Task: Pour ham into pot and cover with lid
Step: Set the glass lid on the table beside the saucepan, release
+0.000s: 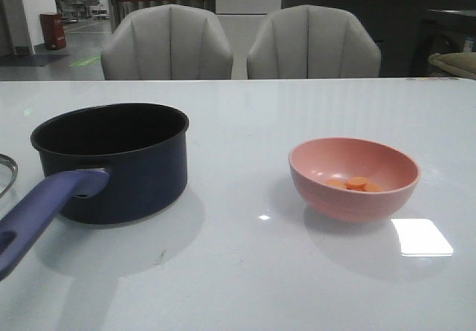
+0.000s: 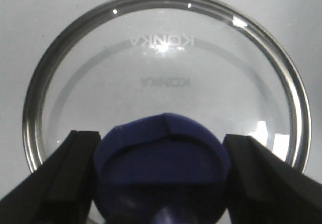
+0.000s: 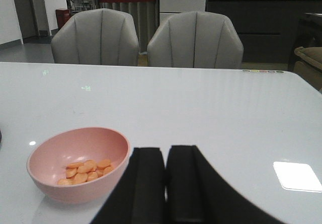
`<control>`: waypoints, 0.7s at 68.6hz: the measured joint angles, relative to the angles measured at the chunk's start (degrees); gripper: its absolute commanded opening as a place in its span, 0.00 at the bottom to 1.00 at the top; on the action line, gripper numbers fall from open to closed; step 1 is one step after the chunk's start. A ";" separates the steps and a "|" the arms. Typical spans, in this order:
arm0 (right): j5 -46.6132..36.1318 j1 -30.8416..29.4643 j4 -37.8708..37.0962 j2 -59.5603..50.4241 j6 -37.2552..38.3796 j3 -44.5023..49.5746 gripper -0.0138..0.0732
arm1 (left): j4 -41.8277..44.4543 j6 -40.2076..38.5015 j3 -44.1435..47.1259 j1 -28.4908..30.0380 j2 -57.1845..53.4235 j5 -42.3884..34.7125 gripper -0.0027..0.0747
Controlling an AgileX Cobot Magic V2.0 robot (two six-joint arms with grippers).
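Observation:
The lid (image 2: 166,73), glass with a metal rim, lies flat on the white table; its rim just shows at the left edge of the front view (image 1: 6,171). My left gripper (image 2: 161,148) is right over it, and its two black fingers (image 2: 75,173) press both sides of the dark blue knob (image 2: 161,168). The navy pot (image 1: 111,160) stands empty at the left, its purple handle (image 1: 41,212) pointing toward me. The ham (image 1: 353,184) lies as orange slices in the pink bowl (image 1: 354,197), also seen in the right wrist view (image 3: 85,169). My right gripper (image 3: 166,183) is shut and empty, just right of the bowl (image 3: 75,183).
Two grey chairs (image 1: 167,45) stand behind the table's far edge. A bright reflection (image 1: 422,236) lies on the table right of the bowl. Bare table lies between pot and bowl.

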 measured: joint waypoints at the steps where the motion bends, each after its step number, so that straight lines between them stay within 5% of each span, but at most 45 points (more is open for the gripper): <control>1: 0.00 0.00 0.00 0.00 0.00 0.00 0.35 | -0.09 0.00 0.00 0.00 0.09 -0.10 0.72; 13: 0.00 0.00 0.00 0.00 0.00 0.00 0.35 | -0.09 0.09 0.00 0.00 0.36 -0.10 0.82; 48: 0.00 0.00 0.00 0.00 0.00 0.00 0.35 | 0.10 0.34 -3.29 -4.19 -4.42 2.88 0.82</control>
